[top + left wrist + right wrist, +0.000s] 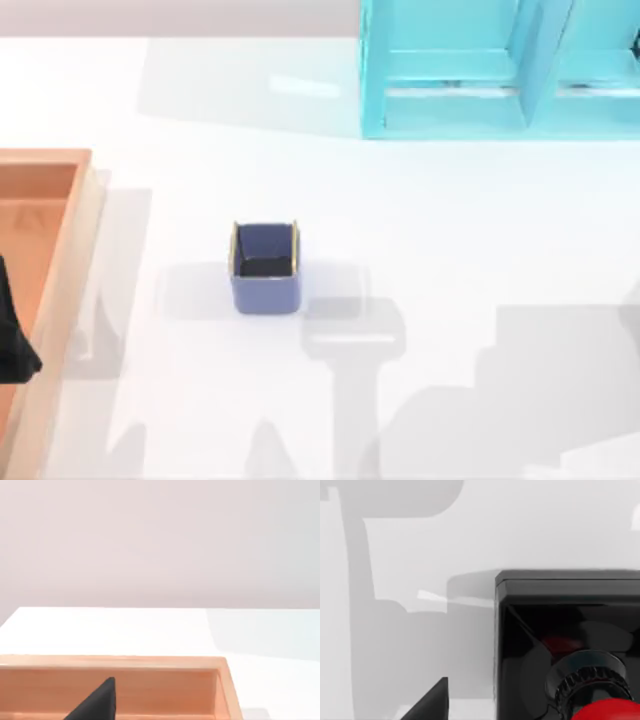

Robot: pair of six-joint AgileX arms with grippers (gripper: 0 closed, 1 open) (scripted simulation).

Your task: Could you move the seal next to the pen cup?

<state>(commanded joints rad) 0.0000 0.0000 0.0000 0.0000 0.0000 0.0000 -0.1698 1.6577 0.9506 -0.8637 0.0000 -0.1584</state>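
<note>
Blue-purple, the pen cup (265, 268) stands upright left of centre in our top view, well apart from the wooden tray (62, 300) at the left edge and the turquoise shelf (500, 70) at upper right. Our right wrist view has the seal (570, 645) close below on the white table (450, 220). Our left gripper (12, 345) hangs over the tray.

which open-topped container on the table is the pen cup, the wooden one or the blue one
The small square blue cup with yellowish rim edges, standing alone mid-table; the wooden tray is far larger, at the left edge.
</note>
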